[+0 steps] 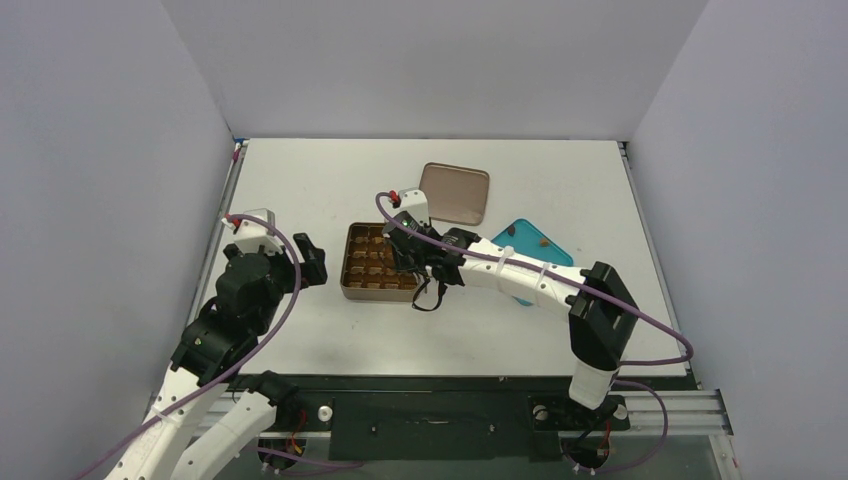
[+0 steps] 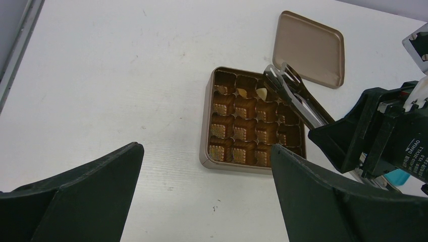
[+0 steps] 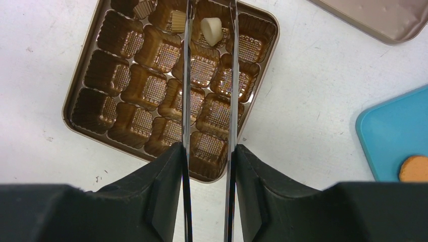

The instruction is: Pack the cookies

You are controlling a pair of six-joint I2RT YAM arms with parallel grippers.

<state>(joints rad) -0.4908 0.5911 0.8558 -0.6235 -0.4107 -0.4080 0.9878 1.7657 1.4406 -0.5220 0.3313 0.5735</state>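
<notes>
Right gripper [image 3: 208,151]: is pinching the tongs [image 2: 298,99], one finger pressing on the outside of each metal arm, while hanging over the near right part of the tin [image 3: 93,106].
Tongs: are reaching out from those fingers across the tin to its far row, with the two arms standing apart and roughly parallel.
Cream cookie [image 3: 212,29]: is lying in the far row, in the cell just beside the right corner cell. It is sitting between the two tong arms with a thin gap showing on each side.
Cream cookie, direction: its long axis is running along the tongs. The broader end is pointing away from the right gripper and the narrower end back toward it.
Tan cookie [image 3: 176,21]: is lying flat in the next cell to the left, partly hidden behind the left tong arm. Its long axis cannot be told.
Orange cookie [image 3: 416,169]: is resting on the teal plate [image 3: 388,136], right of the tin and well apart from it.
Dark cookie [image 1: 510,228]: is sitting near the plate's far edge and is too small to show which way it points.
Lid [image 1: 455,193]: is lying flat on the table [image 1: 300,180], beyond the tin's far right corner.
Left gripper [image 1: 308,262]: is hovering left of the tin with its fingers spread wide, holding nothing.
</notes>
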